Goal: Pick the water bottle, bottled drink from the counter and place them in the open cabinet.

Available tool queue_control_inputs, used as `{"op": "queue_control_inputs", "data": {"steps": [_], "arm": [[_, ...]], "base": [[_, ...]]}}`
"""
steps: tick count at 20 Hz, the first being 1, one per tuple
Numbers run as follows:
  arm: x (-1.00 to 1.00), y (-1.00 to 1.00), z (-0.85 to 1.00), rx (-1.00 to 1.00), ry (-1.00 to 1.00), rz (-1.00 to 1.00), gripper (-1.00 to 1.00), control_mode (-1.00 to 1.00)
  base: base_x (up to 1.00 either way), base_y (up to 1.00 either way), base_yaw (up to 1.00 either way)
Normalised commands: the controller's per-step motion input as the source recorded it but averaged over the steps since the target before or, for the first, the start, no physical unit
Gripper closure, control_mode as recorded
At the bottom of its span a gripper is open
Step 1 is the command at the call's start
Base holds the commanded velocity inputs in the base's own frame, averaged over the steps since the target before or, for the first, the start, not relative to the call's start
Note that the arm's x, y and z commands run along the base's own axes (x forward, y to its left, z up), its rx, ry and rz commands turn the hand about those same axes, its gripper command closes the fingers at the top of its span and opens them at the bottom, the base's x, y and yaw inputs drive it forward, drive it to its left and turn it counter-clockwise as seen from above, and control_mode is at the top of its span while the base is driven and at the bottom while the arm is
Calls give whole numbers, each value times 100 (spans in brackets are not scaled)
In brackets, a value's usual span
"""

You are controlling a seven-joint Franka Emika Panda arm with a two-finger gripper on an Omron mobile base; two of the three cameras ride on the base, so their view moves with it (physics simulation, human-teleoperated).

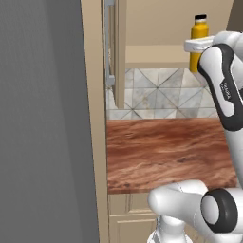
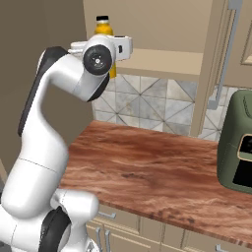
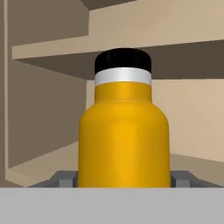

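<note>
Two-finger gripper clamped on the yellow black-capped water bottle, upright at the beige open cabinet's shelf; release pending, bottled drink still to place.

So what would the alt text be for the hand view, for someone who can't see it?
A yellow water bottle with a black cap stands upright between the gripper fingers, just in front of the open cabinet and its beige shelves.

Kitchen: wood counter, tiled backsplash, cabinet.
</note>
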Motion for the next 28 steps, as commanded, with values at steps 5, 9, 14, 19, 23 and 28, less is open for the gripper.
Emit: {"op": "queue_control_inputs", "data": {"steps": [5, 9, 14, 19, 23, 28], "arm": [[23, -2, 4, 4, 0, 0, 100, -100], [37, -1, 0, 1, 0, 0, 100, -100], [35, 0, 0, 0, -9, 0, 100, -100], [29, 0, 0, 1, -18, 0, 100, -100], [26, 0, 1, 0, -13, 0, 100, -100], [28, -3, 8, 0, 0, 0, 100, -100]], "base": [[0, 0, 0], [0, 0, 0], [0, 0, 0], [0, 0, 0], [0, 0, 0], [0, 0, 0]]}}
